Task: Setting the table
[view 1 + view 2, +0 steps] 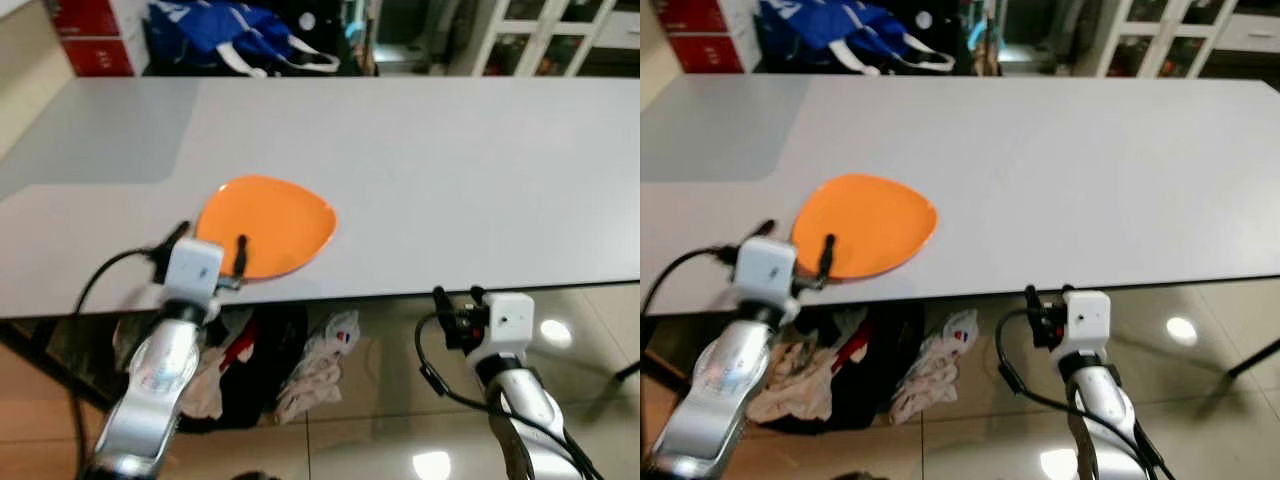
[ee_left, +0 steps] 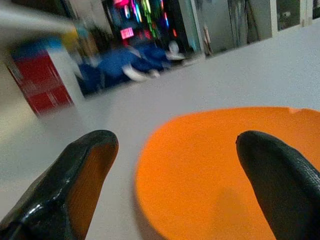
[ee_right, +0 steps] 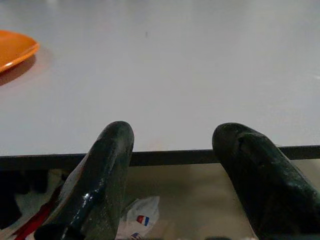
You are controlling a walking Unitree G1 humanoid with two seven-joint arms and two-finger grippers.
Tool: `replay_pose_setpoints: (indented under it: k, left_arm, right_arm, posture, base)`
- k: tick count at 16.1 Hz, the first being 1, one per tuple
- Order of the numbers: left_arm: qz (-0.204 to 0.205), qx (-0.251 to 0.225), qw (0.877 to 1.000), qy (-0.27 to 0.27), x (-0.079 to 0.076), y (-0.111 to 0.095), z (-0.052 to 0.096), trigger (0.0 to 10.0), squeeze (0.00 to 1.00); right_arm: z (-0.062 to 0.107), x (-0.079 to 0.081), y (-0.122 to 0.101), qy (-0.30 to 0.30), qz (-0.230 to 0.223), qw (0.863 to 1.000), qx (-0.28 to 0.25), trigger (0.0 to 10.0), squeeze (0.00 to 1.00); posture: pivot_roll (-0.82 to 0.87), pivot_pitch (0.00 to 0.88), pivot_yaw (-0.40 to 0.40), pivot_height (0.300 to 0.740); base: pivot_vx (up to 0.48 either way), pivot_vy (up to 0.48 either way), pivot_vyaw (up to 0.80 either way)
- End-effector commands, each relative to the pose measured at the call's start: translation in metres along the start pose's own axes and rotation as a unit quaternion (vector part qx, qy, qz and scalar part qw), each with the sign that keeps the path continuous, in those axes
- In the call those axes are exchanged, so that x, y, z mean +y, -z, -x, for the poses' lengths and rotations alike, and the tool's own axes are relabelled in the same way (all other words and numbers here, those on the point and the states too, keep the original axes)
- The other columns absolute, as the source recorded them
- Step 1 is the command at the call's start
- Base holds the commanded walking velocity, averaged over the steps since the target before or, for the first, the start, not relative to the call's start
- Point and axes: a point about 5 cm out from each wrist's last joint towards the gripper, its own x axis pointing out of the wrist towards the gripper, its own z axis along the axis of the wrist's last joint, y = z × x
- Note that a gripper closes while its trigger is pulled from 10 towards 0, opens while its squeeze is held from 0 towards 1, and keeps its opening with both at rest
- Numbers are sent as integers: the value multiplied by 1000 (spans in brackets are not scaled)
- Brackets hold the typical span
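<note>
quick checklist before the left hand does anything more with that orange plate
1. Left hand open, one finger each side of the plate's near edge: ok.
2. Orange plate flat on the table: ok.
3. Plate well in from the table's near edge: not ok, it lies close to it.
4. Fingers touching the plate or not: cannot tell.
5. Right hand open, out of the way below the table edge: ok.
6. Table bare beyond the plate for placing: ok.

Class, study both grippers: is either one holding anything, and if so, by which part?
Nothing is held. The left gripper is open at the near edge of the flat orange plate; the right gripper is open before the table edge.
</note>
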Motion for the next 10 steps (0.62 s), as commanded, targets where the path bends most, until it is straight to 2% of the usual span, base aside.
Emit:
replay_pose_setpoints:
  k: [1,2,3,4,5,6,7,8,10]
  left_arm:
    - [-19,-34,999,-18,5,-8,3,10000,0]
    - [20,3,999,-41,8,2,3,10000,0]
    - [139,86,984,-75,11,22,-2,10000,0]
    - [176,104,976,-81,9,26,-3,10000,0]
    - [277,130,948,-93,4,31,-11,10000,0]
    - [313,120,938,-91,0,24,-21,10000,0]
    - [318,116,937,-89,-1,22,-25,10000,0]
    - [291,102,949,-62,-6,12,-32,10000,0]
    - [263,86,961,-25,-9,2,-35,10000,0]
  right_arm:
    - [0,-2,-7,6,2,1000,-22,10000,0]
    - [0,-3,-8,8,1,1000,-30,10000,0]
    - [-2,-2,-11,8,-2,999,-37,10000,0]
    - [-3,-2,-12,8,-3,999,-38,10000,0]
    - [-7,-2,-13,10,-6,999,-38,10000,0]
    - [-10,-1,-14,10,-4,999,-39,10000,0]
    - [-10,-1,-15,10,-3,999,-39,10000,0]
    - [-11,-1,-16,11,0,999,-42,10000,0]
    - [-10,-1,-15,14,-2,999,-42,10000,0]
  posture:
    - [-12,3,6,740]
    - [-10,3,4,740]
    - [-11,1,5,740]
    - [-12,1,3,740]
    - [-14,0,4,740]
    - [-21,0,6,740]
    - [-21,0,6,740]
    - [-27,0,11,740]
    - [-31,0,17,740]
  base:
    - [0,0,0]
    - [0,0,0]
    - [0,0,0]
    - [0,0,0]
    - [0,0,0]
    - [0,0,0]
    - [0,0,0]
    - [0,0,0]
    - [0,0,0]
